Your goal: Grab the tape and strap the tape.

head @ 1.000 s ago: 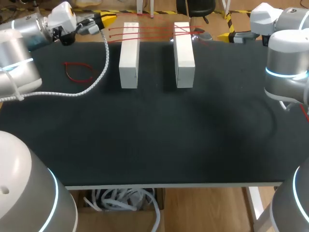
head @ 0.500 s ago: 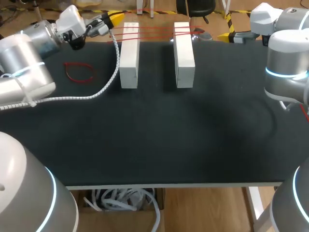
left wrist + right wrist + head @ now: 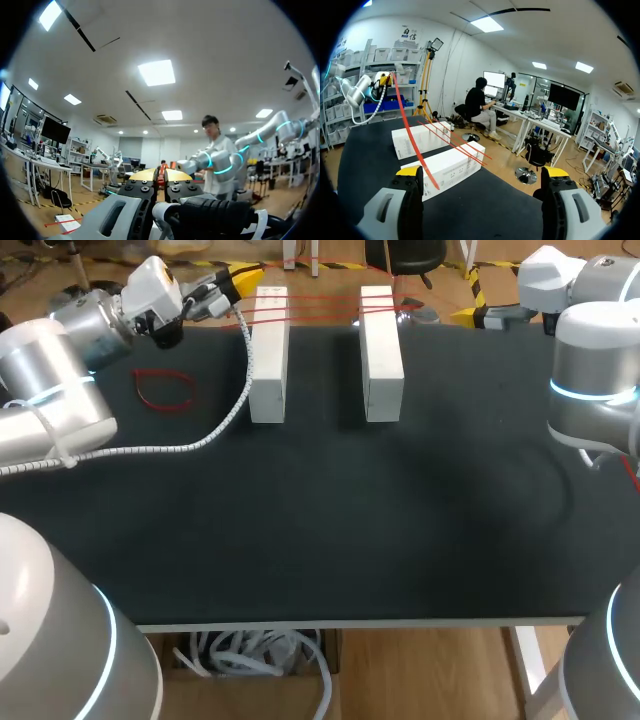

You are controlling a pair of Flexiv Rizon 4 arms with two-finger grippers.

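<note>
Strapping partway done, with one band in hand and one to go.
Head view: two white blocks (image 3: 268, 355), what looks like three strung bands (image 3: 320, 305) across them, one spare band (image 3: 165, 390) lying loose beside them. Left wrist: left gripper (image 3: 161, 176) nearly closed, pinching something red. Right wrist: right gripper (image 3: 482, 172) gaping, empty — the held band (image 3: 415, 145) reaches from my left gripper over the blocks, its other end free in the air.

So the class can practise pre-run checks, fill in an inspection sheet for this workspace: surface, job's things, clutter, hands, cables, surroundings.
Surface: black table top, flat.
Job's things: left white block and right white block lie side by side, apart; red bands stretch across their far ends; loose red band lies on the table beside the left white block.
Clutter: nothing seen.
Hands: left hand at the left white block's far end, shut on one of the red bands; right hand open, holding nothing.
Cables: white coiled cable from the left arm hangs above the table.
Surroundings: nothing seen reaching over the table.
</note>
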